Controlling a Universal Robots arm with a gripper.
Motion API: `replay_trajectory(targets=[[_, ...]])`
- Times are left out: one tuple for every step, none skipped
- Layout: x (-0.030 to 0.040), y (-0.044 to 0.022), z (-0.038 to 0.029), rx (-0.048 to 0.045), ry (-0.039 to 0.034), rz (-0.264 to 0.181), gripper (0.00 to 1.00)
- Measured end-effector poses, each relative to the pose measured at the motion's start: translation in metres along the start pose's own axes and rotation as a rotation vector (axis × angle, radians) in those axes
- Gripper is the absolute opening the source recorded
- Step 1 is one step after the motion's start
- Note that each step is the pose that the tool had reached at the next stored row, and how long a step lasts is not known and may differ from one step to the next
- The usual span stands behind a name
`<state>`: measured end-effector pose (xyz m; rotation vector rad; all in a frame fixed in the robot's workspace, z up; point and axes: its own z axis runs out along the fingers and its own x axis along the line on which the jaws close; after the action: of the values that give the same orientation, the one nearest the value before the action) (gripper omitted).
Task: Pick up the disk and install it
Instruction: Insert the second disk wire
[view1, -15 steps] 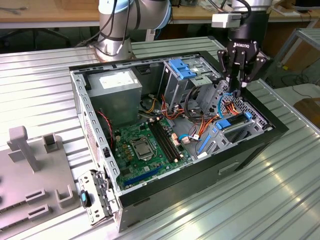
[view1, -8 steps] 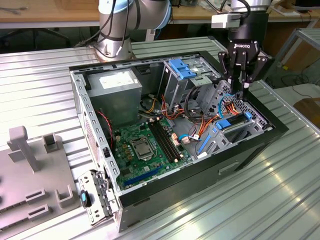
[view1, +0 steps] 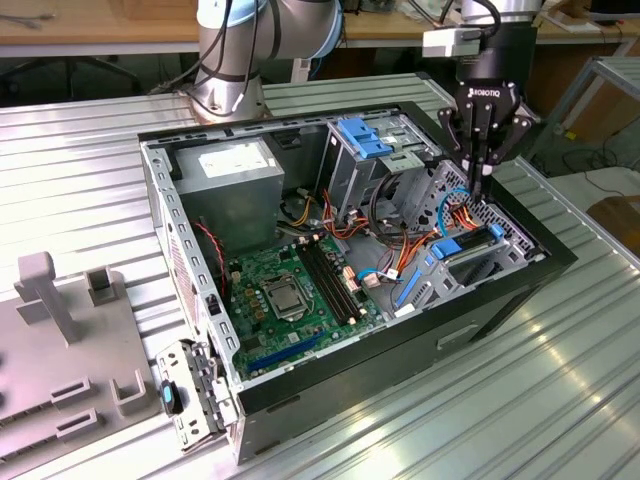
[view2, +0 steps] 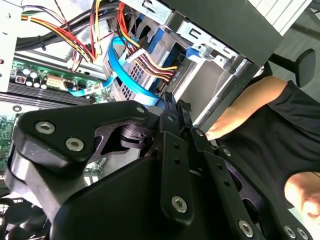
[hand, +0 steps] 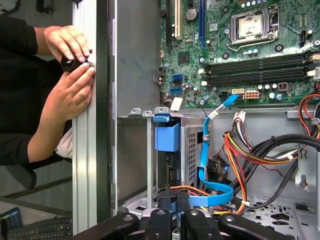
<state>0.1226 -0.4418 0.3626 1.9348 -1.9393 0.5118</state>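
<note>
The disk (view1: 468, 246), dark with bright blue side rails, lies in the drive bay at the front corner of the open computer case (view1: 400, 350), on the exterior view's right. In the first wrist view its blue rail (hand: 167, 137) and dark body sit inside the metal cage. My gripper (view1: 478, 195) hangs just above the disk's far end, fingers nearly shut, most likely with something between them. In both wrist views the nearly shut fingertips (hand: 174, 197) (view2: 174, 107) point at the cage. I cannot tell whether they touch the disk.
Orange and blue cables (view1: 455, 205) loop beside the gripper. The motherboard (view1: 290, 290), a grey power-supply box (view1: 235, 170) and a cage with a blue latch (view1: 365, 140) fill the case. A person's hands (hand: 70, 65) hold a small black object at the table's edge. Grey fixtures (view1: 60, 340) stand at the exterior view's left.
</note>
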Motion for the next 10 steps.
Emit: replay_trajectory(targets=[[-0.0001, 0.0000, 0.0001, 0.0000, 0.0013, 0.000, 0.16], [-0.0001, 0.0000, 0.0002, 0.0000, 0.0030, 0.000, 0.16], [-0.0001, 0.0000, 0.0002, 0.0000, 0.0045, 0.000, 0.16], [0.0000, 0.0000, 0.0003, 0.0000, 0.0054, 0.000, 0.16], [0.0004, 0.0000, 0.0007, 0.0000, 0.0059, 0.000, 0.16], [0.0009, 0.0000, 0.0011, 0.0000, 0.0060, 0.000, 0.16], [0.0016, 0.0001, 0.0015, 0.0000, 0.0060, 0.000, 0.16], [0.0026, 0.0006, 0.0021, 0.0000, 0.0028, 0.000, 0.16], [0.0038, 0.0012, 0.0027, 0.0000, -0.0101, 0.000, 0.16], [0.0047, 0.0019, 0.0032, 0.0000, -0.0214, 0.000, 0.16]])
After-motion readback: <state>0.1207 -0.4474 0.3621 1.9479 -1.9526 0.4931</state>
